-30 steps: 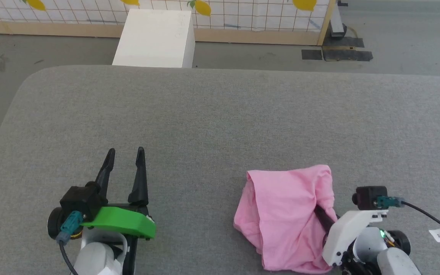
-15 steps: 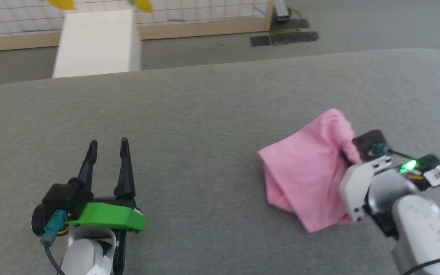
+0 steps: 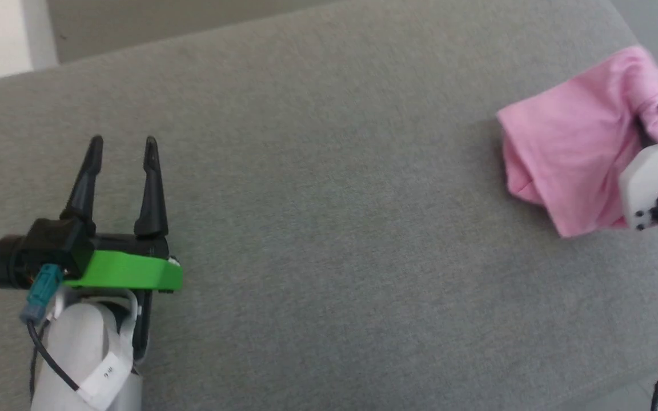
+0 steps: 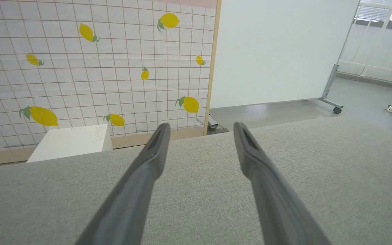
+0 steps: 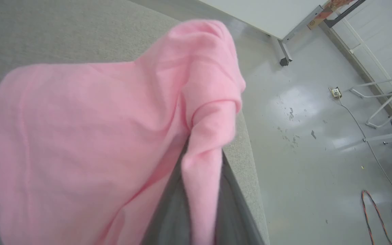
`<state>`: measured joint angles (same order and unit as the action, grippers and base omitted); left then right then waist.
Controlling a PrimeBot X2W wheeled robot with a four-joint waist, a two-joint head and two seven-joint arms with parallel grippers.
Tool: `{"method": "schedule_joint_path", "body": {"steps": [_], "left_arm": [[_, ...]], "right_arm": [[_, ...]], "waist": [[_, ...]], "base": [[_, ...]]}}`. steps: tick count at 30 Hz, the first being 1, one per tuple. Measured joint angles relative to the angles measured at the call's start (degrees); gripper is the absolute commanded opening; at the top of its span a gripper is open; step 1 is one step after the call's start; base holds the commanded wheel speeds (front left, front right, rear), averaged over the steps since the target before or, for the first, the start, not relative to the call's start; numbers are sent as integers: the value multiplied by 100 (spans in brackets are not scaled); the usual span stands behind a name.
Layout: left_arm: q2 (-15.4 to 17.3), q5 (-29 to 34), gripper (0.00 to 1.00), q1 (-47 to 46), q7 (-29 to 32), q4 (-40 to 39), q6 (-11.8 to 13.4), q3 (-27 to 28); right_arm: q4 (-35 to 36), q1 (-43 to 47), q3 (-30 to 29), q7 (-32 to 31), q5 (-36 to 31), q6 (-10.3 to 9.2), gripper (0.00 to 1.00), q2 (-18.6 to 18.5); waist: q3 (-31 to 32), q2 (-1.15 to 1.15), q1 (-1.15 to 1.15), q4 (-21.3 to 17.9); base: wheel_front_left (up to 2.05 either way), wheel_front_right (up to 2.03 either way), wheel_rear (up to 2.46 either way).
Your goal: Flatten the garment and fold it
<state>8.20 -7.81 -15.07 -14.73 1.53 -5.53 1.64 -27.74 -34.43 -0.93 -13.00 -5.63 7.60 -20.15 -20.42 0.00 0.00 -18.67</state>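
The pink T-shirt [image 3: 569,148] is held up at two o'clock, by the right edge of the grey table [image 3: 329,188], with the right gripper [image 5: 202,163] pinching a fold. The left gripper [image 3: 120,145] is hovering, fingers spread, at eight o'clock. Light and limp, the shirt is probably best taken by its hem corners.

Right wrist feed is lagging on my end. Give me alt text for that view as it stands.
The right gripper is shut on a fold of the pink garment, which bunches up between its two dark fingers and spreads left over the gray table. To the right, past the table's edge, lies pale floor.
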Motion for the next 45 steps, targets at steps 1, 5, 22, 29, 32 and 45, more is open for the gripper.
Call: {"method": "schedule_joint_path", "body": {"steps": [1, 5, 22, 29, 32, 45], "left_arm": [[54, 20, 100, -46, 19, -29, -4, -19], [212, 85, 100, -138, 192, -168, -5, -43], [543, 227, 100, -140, 666, -816, -22, -145], [402, 152, 100, -127, 445, -472, -21, -245], [261, 103, 100, -99, 296, -207, -12, -294], [-290, -242, 100, 262, 16, 656, 107, -391]], "right_arm": [[-144, -91, -125, 110, -36, 0, 0, -16], [-590, -350, -514, 438, -250, 0, 0, -68], [-1614, -1179, -1881, 1357, -1298, 0, 100, -34], [-1742, -1229, -2106, 1876, -1480, 0, 100, -43], [-1785, -1220, -2063, 2034, -1456, 0, 100, -112], [-397, 214, -1417, 2560, 176, -1, 100, 19]], "waist": [[-107, 0, 0, -54], [-489, 0, 0, -220], [-1296, 0, 1, -338], [-1032, 0, 0, -236], [-826, 0, 0, -168], [470, 0, -1, 418]], "base": [[0, 0, 0], [0, 0, 0], [0, 0, 0], [0, 0, 0], [0, 0, 0], [0, 0, 0]]}}
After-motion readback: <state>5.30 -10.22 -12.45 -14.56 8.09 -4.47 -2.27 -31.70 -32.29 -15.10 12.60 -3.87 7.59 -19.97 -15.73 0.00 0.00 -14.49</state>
